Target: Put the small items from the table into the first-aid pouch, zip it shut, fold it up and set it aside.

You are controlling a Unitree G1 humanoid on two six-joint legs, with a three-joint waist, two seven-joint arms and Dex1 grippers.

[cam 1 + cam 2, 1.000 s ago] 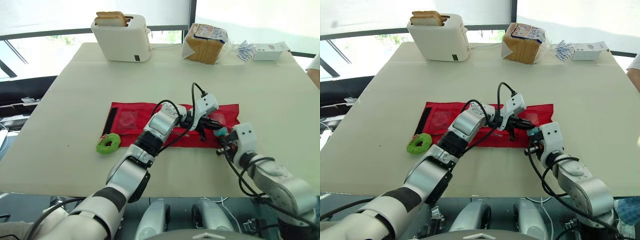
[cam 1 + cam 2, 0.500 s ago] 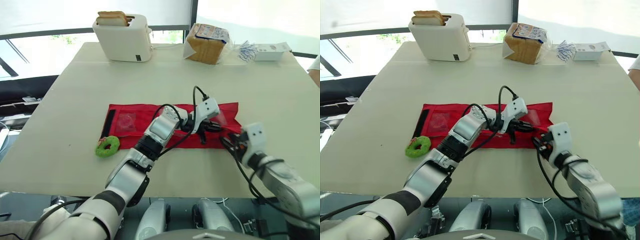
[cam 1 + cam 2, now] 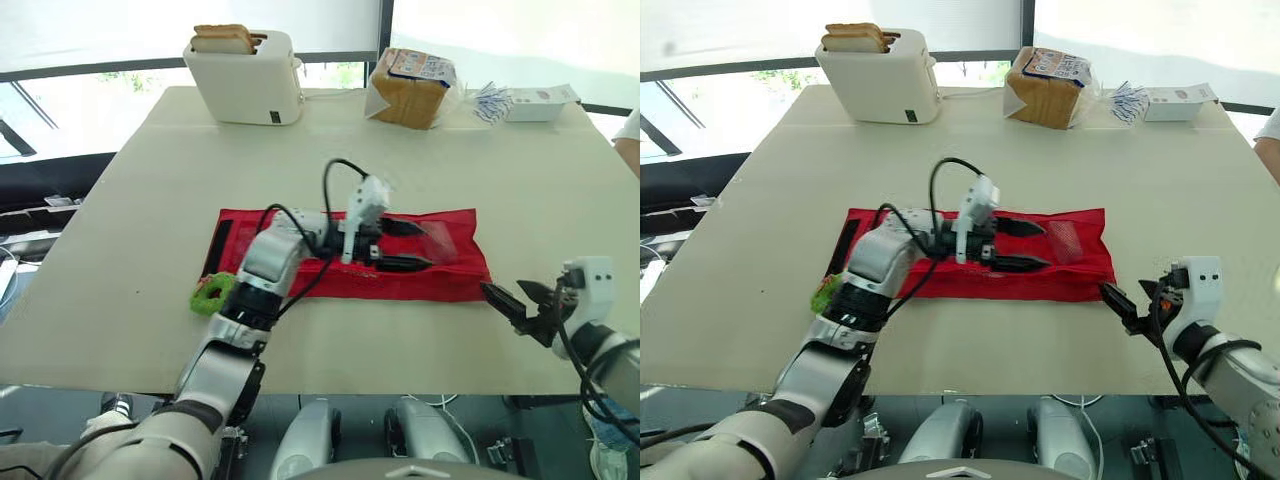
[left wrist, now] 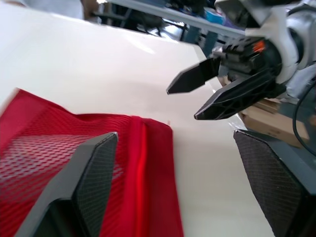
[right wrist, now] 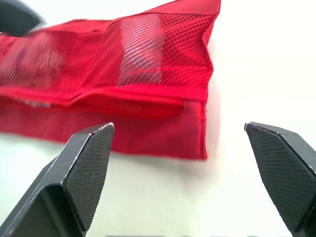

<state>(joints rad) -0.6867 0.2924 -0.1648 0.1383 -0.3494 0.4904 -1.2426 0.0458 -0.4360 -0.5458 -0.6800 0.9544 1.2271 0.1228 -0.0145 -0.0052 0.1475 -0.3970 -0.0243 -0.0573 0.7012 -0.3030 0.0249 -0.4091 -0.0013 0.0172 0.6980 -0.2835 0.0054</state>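
Observation:
The red mesh first-aid pouch point(image 3: 450, 275) lies flat across the middle of the table, a black strap point(image 3: 218, 240) at its left end. My left gripper point(image 3: 410, 245) hovers open over the pouch's middle, its fingers pointing right, with nothing between them. My right gripper point(image 3: 503, 287) stands open above the table just off the pouch's right front corner, also with nothing in it. A green ring-shaped item point(image 3: 212, 293) rests on the table by the pouch's left front corner. In the right wrist view the pouch's right end point(image 5: 148, 74) lies ahead of the open fingers point(image 5: 84, 163).
A white toaster point(image 3: 245, 75) with bread in it stands at the back left. A bagged bread loaf point(image 3: 410, 85) and a white box point(image 3: 540, 100) are at the back right. A person's sleeve point(image 3: 630, 130) shows at the right edge.
Both grippers have opened. The left one drew back leftward over the pouch. The right one pulled away right and toward the table's front edge. The small teal thing by it is out of sight.

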